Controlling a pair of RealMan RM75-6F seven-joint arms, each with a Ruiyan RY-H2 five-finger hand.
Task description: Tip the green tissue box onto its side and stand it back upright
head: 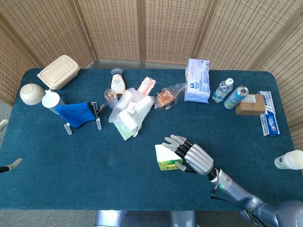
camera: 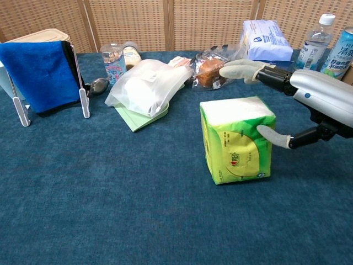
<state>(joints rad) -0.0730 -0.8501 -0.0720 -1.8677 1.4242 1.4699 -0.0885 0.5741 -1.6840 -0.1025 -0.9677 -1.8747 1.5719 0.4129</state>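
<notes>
Your green tissue box [camera: 237, 139] stands upright — the right hand [camera: 298, 99] is spread open, holding nothing — task looks finished.

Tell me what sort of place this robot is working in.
Probably a staged test or lab setup, not a home. A table with a blue cloth is fenced by wicker screens, and unrelated goods are lined up on it: a water bottle, a toothpaste box, a takeaway container.

Bare blue tablecloth [camera: 110, 210] from 4 through 9 o'clock of the green tissue box [camera: 237, 141]; white plastic bag [camera: 144, 81] crowds 10 o'clock.
</notes>
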